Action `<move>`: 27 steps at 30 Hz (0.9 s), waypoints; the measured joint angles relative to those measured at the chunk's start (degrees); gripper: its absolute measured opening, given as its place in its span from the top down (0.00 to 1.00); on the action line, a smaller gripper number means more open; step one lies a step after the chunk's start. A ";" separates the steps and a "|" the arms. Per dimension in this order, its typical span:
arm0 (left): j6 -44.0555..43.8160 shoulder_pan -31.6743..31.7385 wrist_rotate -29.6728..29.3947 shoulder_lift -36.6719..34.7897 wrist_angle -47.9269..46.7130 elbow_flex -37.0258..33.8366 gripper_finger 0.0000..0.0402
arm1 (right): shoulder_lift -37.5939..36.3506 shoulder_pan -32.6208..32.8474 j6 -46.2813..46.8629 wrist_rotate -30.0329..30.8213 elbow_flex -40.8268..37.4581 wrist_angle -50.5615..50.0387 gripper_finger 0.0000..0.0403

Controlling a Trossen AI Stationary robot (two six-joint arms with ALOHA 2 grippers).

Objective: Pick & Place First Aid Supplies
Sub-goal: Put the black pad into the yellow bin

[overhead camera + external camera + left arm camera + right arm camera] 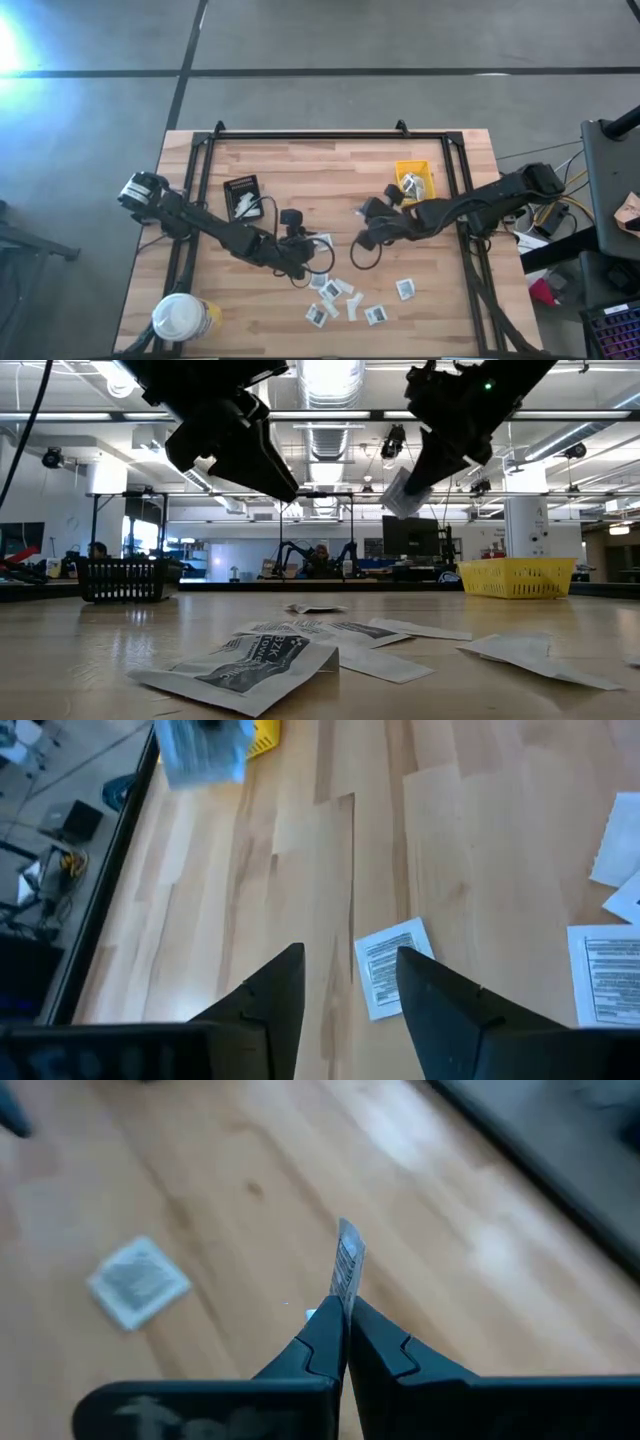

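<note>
White packets: the first aid supplies [340, 298] lie scattered on the wooden table [330, 170], most of them at the table's front middle, well away from the yellow bin [414, 182]; one more lies by itself [405, 289] a little apart from that cluster.
Held packet: a single packet [347, 1266] stands pinched edge-on in the right gripper [345, 1315], lifted off the wood, just beside the yellow bin.
Left gripper: [350, 982] fingers partly open, gripping nothing, over a printed packet [388, 966] at the cluster's edge, farther from the yellow bin than the right gripper.
Risk: the pinch catches only the packet's lower edge, so a quick swing toward the yellow bin could probably flick it loose or let it twist out short of the rim.
Yellow bin: already holds pale packets.
Black tray [242, 195]: well apart from the yellow bin, also holds a pale packet or two.
Round tub [182, 318]: far from the yellow bin, lid on, contents hidden.
</note>
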 joint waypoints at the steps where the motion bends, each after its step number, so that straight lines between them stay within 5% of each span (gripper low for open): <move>1: -0.58 0.00 0.00 0.00 -0.02 0.00 0.61 | -0.64 -0.10 0.08 1.00 0.00 -1.33 0.98; 12: -2.88 0.00 -0.01 -0.32 -1.07 -0.02 0.61 | -8.09 -4.61 4.45 12.49 -0.45 -17.90 0.98; 20: -3.22 0.00 0.00 -0.46 -1.33 -0.02 0.61 | -11.10 -10.82 11.25 11.61 -0.68 -28.51 0.98; 27: -3.29 0.00 0.00 -0.46 -1.36 -0.02 0.61 | -10.88 -18.14 12.65 4.25 -0.70 -33.31 0.98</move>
